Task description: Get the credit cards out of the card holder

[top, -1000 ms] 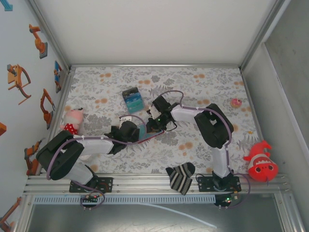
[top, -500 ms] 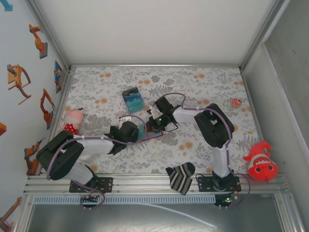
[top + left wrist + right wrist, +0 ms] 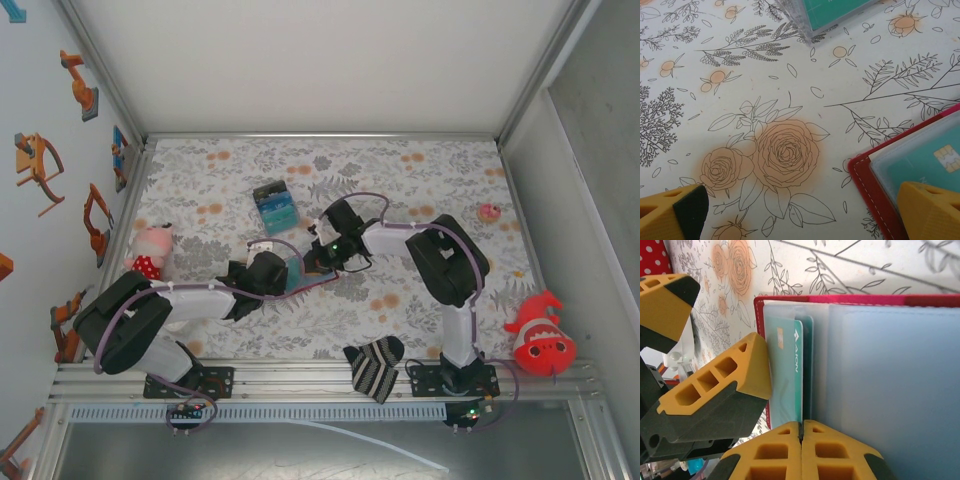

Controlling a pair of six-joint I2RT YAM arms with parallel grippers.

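From above, my left end effector (image 3: 268,272) sits at the left end of the open holder (image 3: 310,285), mid-surface (image 3: 400,170). My right end effector (image 3: 318,256) reaches in from the right. This view gives the layout, but the arms cover the slots.

In the left wrist view, my left end effector stands wide open and grips nothing. One finger (image 3: 932,212) is over the holder's red corner, the other over bare surface. A teal card (image 3: 917,170) with a chip lies under the pale sleeve. This camera also catches a teal-topped stack (image 3: 832,10) lying well apart, at the frame's top edge.

In the right wrist view, my right end effector is closed, tips together at the card's end. I cannot tell whether they pinch the card or merely press on it. This view makes plain what the arms cover from above: the card's edge beside the holder's red border, and my left finger just beside it.

To do this well, I judge, I should draw the card straight along its slot, low and slow, with the left finger pinning the holder — otherwise the whole holder may drag along.
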